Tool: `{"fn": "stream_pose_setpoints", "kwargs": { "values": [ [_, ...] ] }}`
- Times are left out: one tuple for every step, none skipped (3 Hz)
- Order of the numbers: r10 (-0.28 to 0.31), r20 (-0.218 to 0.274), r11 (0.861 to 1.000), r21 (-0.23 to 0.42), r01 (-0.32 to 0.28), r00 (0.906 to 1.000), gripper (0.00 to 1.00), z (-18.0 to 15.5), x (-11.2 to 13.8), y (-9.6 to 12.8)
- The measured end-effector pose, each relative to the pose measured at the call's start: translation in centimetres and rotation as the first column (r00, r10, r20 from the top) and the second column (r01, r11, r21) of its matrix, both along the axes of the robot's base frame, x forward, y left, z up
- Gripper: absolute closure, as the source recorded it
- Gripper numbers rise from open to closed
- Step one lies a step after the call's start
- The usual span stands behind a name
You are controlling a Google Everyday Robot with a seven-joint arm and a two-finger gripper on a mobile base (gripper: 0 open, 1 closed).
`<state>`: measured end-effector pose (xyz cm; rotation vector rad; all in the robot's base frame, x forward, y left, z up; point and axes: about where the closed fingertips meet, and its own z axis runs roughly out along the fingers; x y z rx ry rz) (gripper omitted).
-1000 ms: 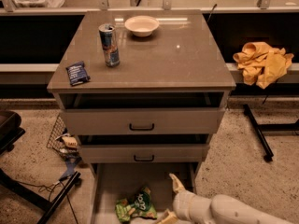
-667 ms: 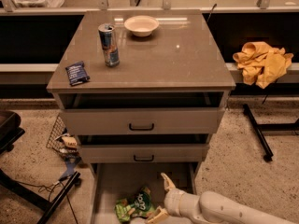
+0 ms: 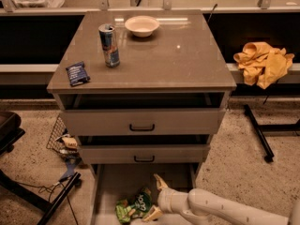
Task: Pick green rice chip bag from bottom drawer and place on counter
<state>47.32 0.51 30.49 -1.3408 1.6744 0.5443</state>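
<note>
The green rice chip bag [image 3: 132,207] lies crumpled on the floor of the open bottom drawer [image 3: 117,182], near its front left. My gripper [image 3: 157,198] reaches in from the lower right on a white arm and sits just right of the bag. Its two tan fingers are spread, one pointing up toward the drawer's back [image 3: 160,182], the other low against the bag's right edge [image 3: 152,214]. It holds nothing. The counter [image 3: 187,60] is the grey-brown top of the cabinet above.
On the counter stand a drink can [image 3: 108,45], a white bowl [image 3: 141,25] and a dark blue packet [image 3: 77,73]. The two upper drawers [image 3: 140,123] are slightly open above the bottom one. A yellow cloth [image 3: 263,63] lies on the ledge at right; clutter and cables lie at left [image 3: 63,144].
My gripper has moved left across the bottom drawer, from well right of the bag to right beside it, its lower finger now at the bag's edge. The bag has not moved.
</note>
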Motion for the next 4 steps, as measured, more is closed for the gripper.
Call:
{"fn": "stream_pose_setpoints", "kwargs": {
  "values": [
    [0.045,-0.008,0.998,-0.036,-0.045,0.999,0.0,-3.6,1.2,0.9],
    [0.061,-0.033,0.994,-0.085,-0.063,0.9976,0.0,-7.0,1.0,1.1],
    [0.061,-0.033,0.994,-0.085,-0.063,0.9976,0.0,-7.0,1.0,1.1],
    [0.076,-0.037,0.994,-0.07,-0.079,0.9964,0.0,-8.9,0.5,2.9]
  ]
}}
